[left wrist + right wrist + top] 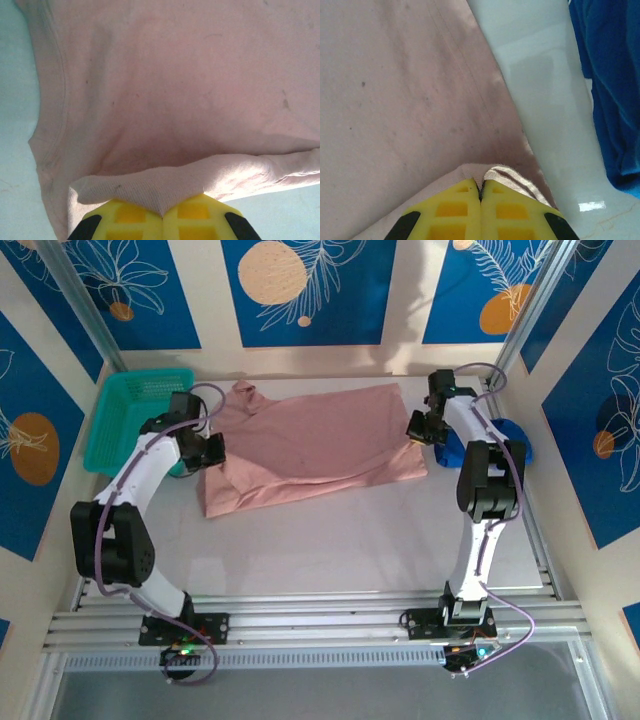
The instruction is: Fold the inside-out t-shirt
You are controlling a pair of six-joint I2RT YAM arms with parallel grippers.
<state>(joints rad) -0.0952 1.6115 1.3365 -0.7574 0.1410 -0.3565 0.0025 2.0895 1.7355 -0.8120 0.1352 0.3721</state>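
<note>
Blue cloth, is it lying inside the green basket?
No, the blue cloth lies at the right side, while the teal basket stands far off at the left.

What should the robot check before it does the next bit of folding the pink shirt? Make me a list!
1. Left gripper pinching the t-shirt: ok, shut on a fold of its edge.
2. Right gripper pinching the t-shirt: ok, shut on the hem.
3. Blue garment apart from the t-shirt: ok, bare table lies between them.
4. Room on the table nearer the arms to lay a fold: ok.
5. Teal basket apart from the t-shirt: cannot tell, the left arm covers that spot.
6. T-shirt lying smooth: not ok, bunched by the left gripper.
</note>
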